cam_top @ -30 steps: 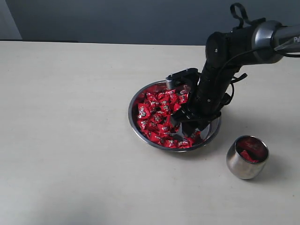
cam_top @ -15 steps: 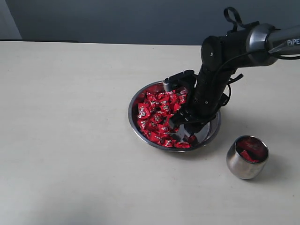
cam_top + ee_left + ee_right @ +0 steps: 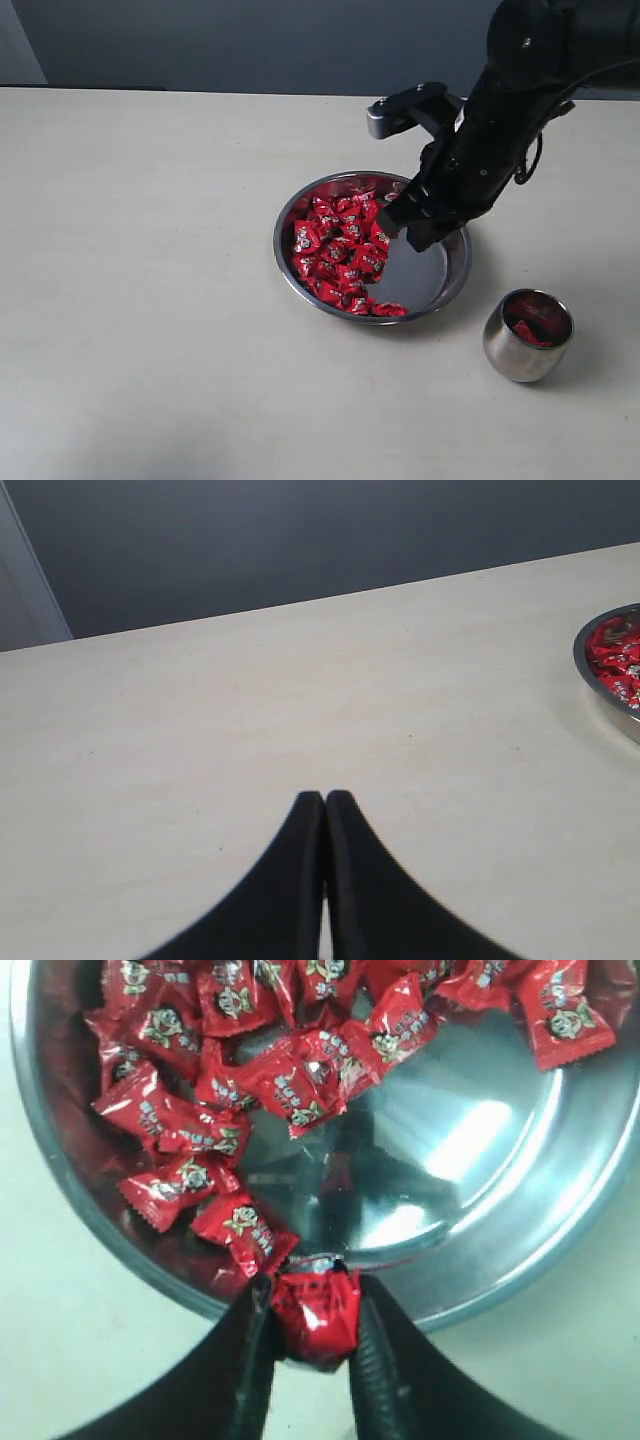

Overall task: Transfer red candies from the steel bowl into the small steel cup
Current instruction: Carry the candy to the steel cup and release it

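Table (image 3: pixel 150 300) bare btw bowl (image 3: pixel 283 262) & cup (image 3: pixel 510 358).

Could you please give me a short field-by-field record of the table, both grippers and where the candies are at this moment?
Surface: pale table
Bowl: steel bowl, the right part of its floor bare
Bowl contents: red candies piled on its left side
Cup: steel cup, upright, right of the bowl and apart from it, red wrappers inside
Right arm: right gripper shut on one red candy, raised over the bowl
Left arm: left gripper shut, nothing between its tips, over bare table
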`<state>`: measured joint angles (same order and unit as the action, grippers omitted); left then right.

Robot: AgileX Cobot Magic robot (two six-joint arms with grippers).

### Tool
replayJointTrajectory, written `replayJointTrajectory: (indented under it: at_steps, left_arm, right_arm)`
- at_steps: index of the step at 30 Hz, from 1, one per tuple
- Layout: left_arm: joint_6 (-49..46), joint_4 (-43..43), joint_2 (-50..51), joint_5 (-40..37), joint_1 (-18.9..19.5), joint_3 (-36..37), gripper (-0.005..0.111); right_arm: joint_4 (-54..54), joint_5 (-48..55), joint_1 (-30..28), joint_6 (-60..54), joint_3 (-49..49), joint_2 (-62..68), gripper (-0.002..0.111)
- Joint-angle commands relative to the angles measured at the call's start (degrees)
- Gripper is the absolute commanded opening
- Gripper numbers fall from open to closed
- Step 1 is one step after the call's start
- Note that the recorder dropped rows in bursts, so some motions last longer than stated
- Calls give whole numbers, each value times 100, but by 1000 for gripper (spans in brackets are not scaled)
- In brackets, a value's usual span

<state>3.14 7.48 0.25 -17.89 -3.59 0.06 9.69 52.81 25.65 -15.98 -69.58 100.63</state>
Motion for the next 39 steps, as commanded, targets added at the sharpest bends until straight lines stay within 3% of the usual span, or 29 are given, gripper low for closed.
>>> replayJointTrajectory:
  at_steps: [1, 9, 17, 23, 32, 39]
  left_arm:
    - [32, 9, -25, 30, -47, -6, 0]
    - [32, 9, -25, 30, -47, -6, 0]
    - [32, 9, -25, 30, -47, -6, 0]
    - [32, 9, -25, 30, -47, -6, 0]
    - [32, 9, -25, 30, -47, -6, 0]
    - [32, 9, -25, 30, -47, -6, 0]
  right_arm:
    - [-163, 45, -97, 228, 310, -606, 13]
    - [-310, 146, -122, 606, 1114, -1560, 13]
    - [-1170, 123, -122, 1598, 1791, -2103, 13]
    - [-1209, 145, -122, 1655, 1981, -2106, 13]
    - [-1127, 102, -689, 1598, 2022, -2106, 13]
    - [-937, 81, -694, 1428, 2022, -2058, 13]
